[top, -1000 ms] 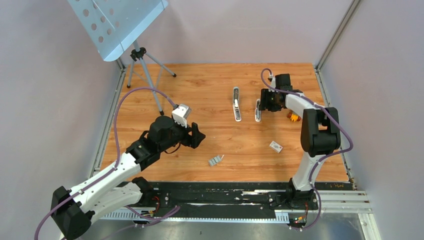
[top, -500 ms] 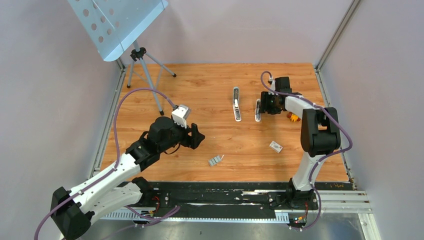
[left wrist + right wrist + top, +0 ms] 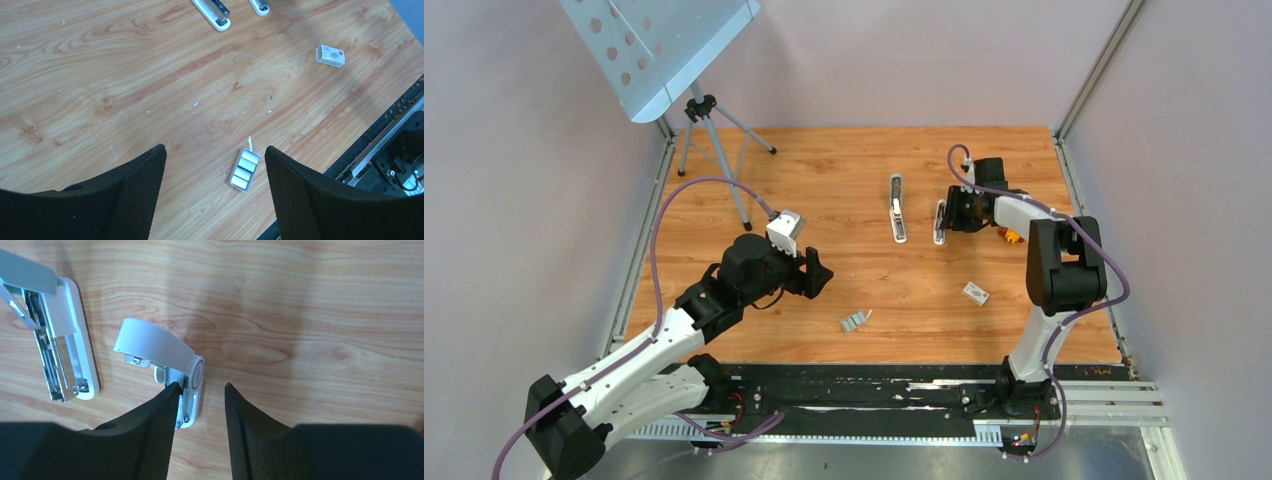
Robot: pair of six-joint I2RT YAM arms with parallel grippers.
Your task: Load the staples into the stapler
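Left wrist view: the staples (image 3: 244,170) lie flat close to the tabletop's (image 3: 100,75) near edge, beneath your left gripper (image 3: 215,148) and nearer its right finger. The jaws are wide and hold nothing. The block's long axis runs roughly across the closing line, so the pads should meet its long sides. The left arm is much the nearer. There is bare wood all round; the near-edge rail is close and the white box (image 3: 330,55) well apart. The stapler (image 3: 897,208) lies open toward the far edge, channel bared. Your right gripper (image 3: 201,386), narrowed but not clamped, sits at the hinge end of a second stapler (image 3: 160,347) just beside it.
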